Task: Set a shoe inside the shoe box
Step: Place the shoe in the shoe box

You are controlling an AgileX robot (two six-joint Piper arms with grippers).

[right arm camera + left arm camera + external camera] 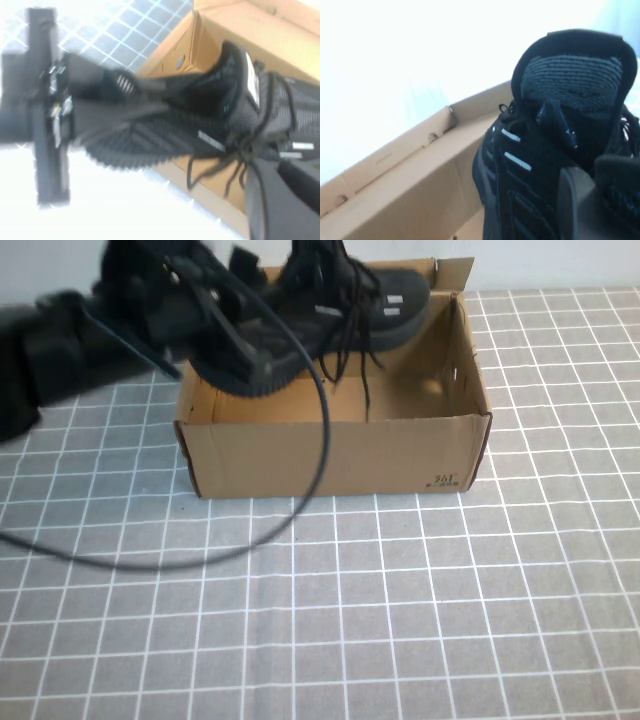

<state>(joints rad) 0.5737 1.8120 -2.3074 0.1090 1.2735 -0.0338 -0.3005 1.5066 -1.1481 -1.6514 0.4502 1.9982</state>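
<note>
Above the shoe box, the left tool grips the shoe.

The only readable mark is a small dark "361" print, low on the front wall of the box, near the corner on the robot's right. A thin line of smaller print sits just under it, too small to read. The shoe carries white dash marks but no legible lettering.
</note>
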